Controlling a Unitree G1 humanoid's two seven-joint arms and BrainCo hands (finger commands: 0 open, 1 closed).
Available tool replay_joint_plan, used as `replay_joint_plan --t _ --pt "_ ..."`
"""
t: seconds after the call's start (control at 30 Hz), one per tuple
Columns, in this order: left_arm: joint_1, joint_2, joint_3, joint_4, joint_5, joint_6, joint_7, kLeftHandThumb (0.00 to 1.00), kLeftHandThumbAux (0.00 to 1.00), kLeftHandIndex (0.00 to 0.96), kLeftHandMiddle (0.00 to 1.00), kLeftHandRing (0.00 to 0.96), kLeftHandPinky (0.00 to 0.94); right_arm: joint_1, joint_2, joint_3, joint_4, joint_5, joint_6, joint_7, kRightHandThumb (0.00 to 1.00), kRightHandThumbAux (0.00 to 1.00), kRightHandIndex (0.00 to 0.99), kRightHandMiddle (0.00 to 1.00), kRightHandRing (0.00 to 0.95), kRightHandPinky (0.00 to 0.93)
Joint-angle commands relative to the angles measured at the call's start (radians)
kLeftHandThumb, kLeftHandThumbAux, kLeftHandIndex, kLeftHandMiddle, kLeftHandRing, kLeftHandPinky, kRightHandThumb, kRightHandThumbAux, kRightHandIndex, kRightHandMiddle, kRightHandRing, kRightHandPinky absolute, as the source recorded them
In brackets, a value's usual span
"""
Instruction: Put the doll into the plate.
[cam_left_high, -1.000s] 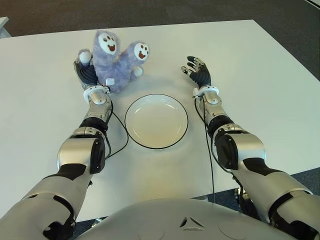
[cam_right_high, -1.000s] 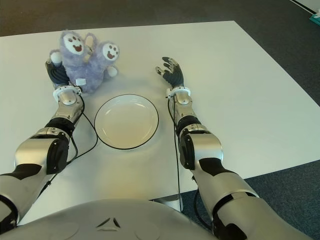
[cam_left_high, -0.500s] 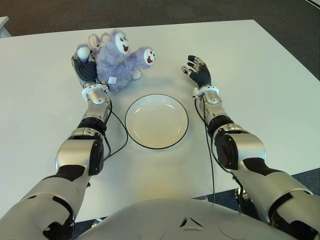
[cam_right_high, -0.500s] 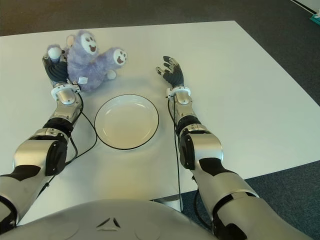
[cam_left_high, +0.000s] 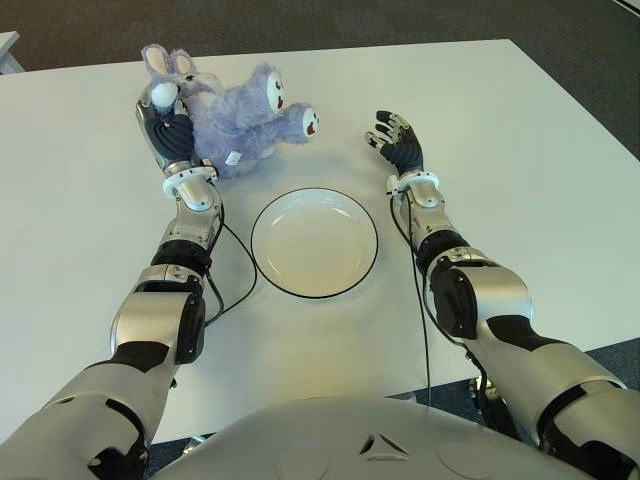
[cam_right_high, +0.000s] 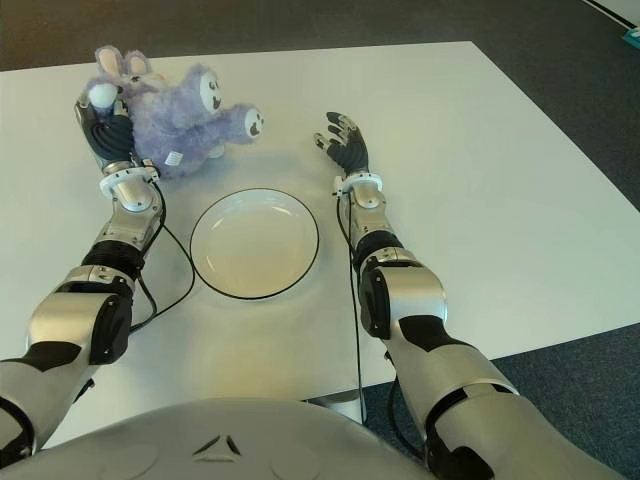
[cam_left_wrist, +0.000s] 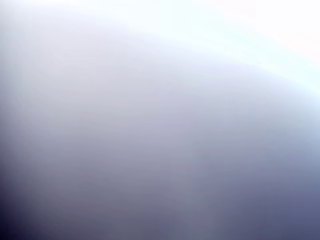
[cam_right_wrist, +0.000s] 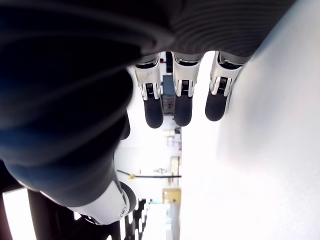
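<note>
**Fingers closed on plush doll beyond the plate**

Fingers (cam_left_high: 160, 112) of left hand (cam_left_high: 170, 135) wrapped around purple plush doll (cam_left_high: 235, 115), gripping it at the far left of the white counter (cam_left_high: 520, 160). Doll tilted sideways, face and one paw pointing toward the right, held beyond and left of the white plate (cam_left_high: 314, 242), not in it. Left wrist view filled by blurred purple fur. Right hand (cam_left_high: 400, 150) beyond the plate's right side, fingers (cam_right_wrist: 182, 102) spread and holding nothing.
</note>
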Motion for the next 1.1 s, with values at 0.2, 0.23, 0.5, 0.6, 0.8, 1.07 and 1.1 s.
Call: replay_joint_plan --t 0.2,0.23,0.5,0.6,0.8,1.07,1.1 --pt "0.059 0.000 -0.024 -0.127 0.075 0.056 0.045 0.744 0.692 0.444 0.834 0.851 0.859 0.036 0.006 0.002 0.031 -0.007 0.037 -0.001 0.443 0.839 0.168 0.121 0.094 0.108" --pt "0.061 0.003 -0.026 -0.133 0.082 0.056 0.046 0.743 0.692 0.445 0.834 0.851 0.860 0.036 0.006 0.002 0.031 -0.007 0.037 -0.002 0.440 0.837 0.171 0.120 0.093 0.107" --pt "0.065 0.020 -0.041 -0.144 0.118 0.018 0.060 0.739 0.692 0.444 0.833 0.853 0.853 0.037 0.005 0.008 0.031 -0.013 0.036 -0.008 0.386 0.835 0.162 0.112 0.090 0.112" --pt "0.066 0.019 -0.040 -0.150 0.124 0.017 0.064 0.738 0.692 0.444 0.834 0.854 0.855 0.037 0.005 0.009 0.031 -0.014 0.035 -0.010 0.374 0.835 0.154 0.111 0.090 0.117" --pt "0.075 0.013 -0.048 -0.195 0.148 0.036 0.077 0.735 0.691 0.444 0.833 0.853 0.855 0.038 0.005 0.012 0.032 -0.017 0.035 -0.018 0.354 0.837 0.149 0.112 0.094 0.132" --pt "0.086 0.011 -0.050 -0.244 0.156 0.073 0.056 0.733 0.690 0.445 0.829 0.851 0.850 0.040 0.006 0.014 0.032 -0.018 0.031 -0.023 0.340 0.833 0.168 0.118 0.096 0.131" --pt "0.087 0.011 -0.051 -0.248 0.156 0.075 0.053 0.732 0.690 0.445 0.826 0.849 0.844 0.041 0.006 0.014 0.032 -0.018 0.030 -0.023 0.334 0.832 0.172 0.119 0.097 0.132"
